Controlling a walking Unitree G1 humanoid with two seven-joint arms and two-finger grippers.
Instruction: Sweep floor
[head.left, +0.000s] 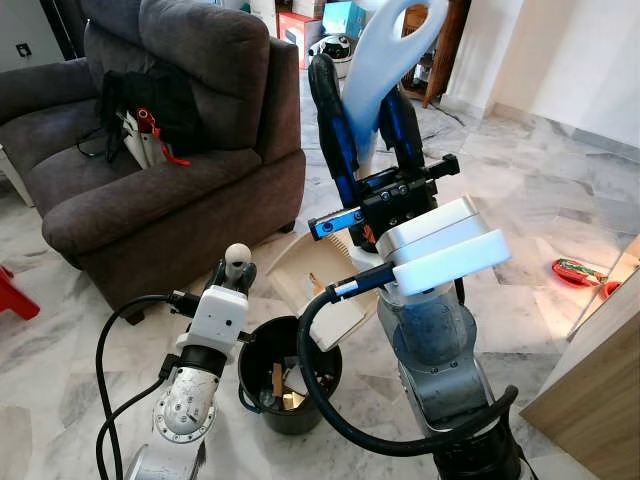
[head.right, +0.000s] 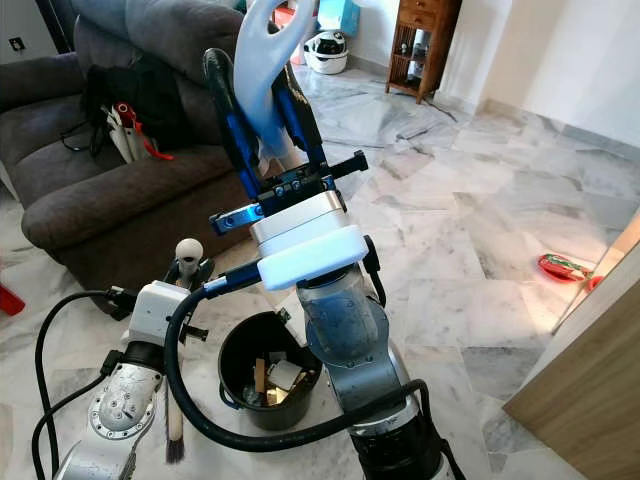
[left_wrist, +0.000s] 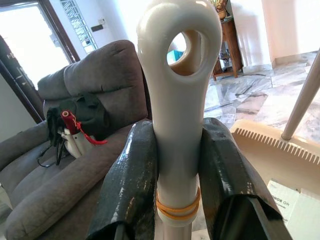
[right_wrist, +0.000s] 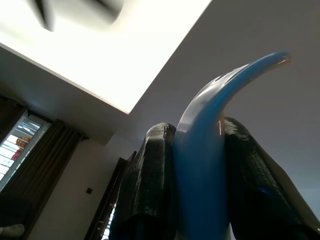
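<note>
My right gripper (head.left: 360, 92) is raised high and shut on the pale blue dustpan handle (head.left: 388, 50); the right wrist view has that handle (right_wrist: 202, 165) squeezed between both fingers. The beige dustpan (head.left: 300, 265) hangs tilted just above a black bin (head.left: 252, 362) that holds scraps. Low on the left, my left gripper (head.left: 235, 275) is shut on the cream brush handle (left_wrist: 177, 75), whose looped end sticks up past the fingers. The brush's dark bristles (head.right: 174, 445) hang near the floor beside the bin.
A dark brown sofa (head.left: 160, 190) with a black bag (head.left: 150, 105) stands close on the left. A red packet (head.left: 578, 270) lies on the marble floor at the right, by a wooden cabinet edge (head.left: 600, 390). A wooden side table (head.right: 415, 45) stands at the back.
</note>
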